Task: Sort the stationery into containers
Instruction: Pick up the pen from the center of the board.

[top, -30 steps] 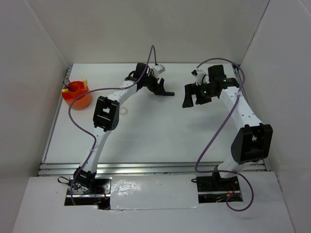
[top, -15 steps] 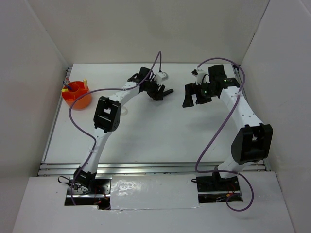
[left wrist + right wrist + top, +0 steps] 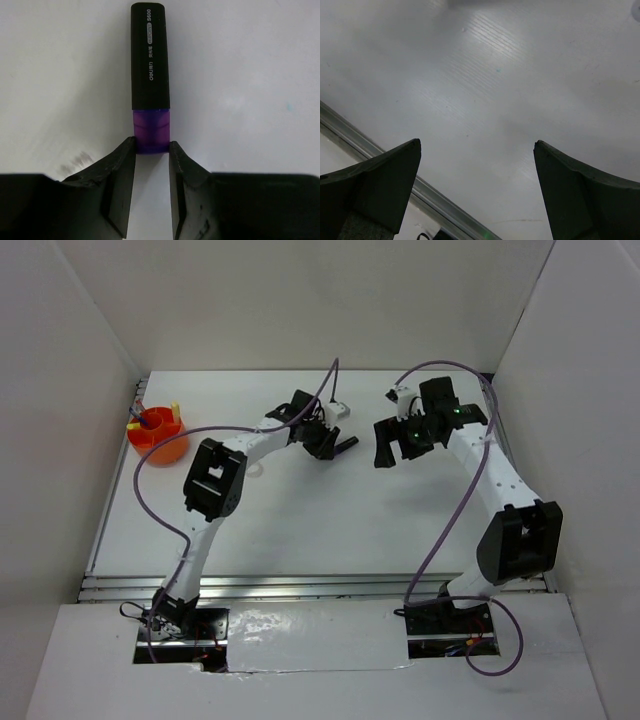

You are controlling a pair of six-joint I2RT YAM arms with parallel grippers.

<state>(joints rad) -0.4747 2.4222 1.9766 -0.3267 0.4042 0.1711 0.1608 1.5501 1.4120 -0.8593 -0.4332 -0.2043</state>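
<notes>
The left claw pinches only the purple tip of the marker, lying on the counter well right of the cup; the right claw hangs wide open. So shallow a hold could let the marker pivot or slip when lifted.

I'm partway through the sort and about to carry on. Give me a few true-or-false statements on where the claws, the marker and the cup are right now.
1. The left claw has its fingertips on either side of the purple end of the purple marker. True.
2. The right claw is shut on a pen. False: its jaws stand wide apart with only bare table between them.
3. The orange cup is empty. False: several stationery items stick out of it.
4. The orange cup stands at the far left of the table. True.
5. The purple marker stands upright. False: it lies flat on the table.
</notes>
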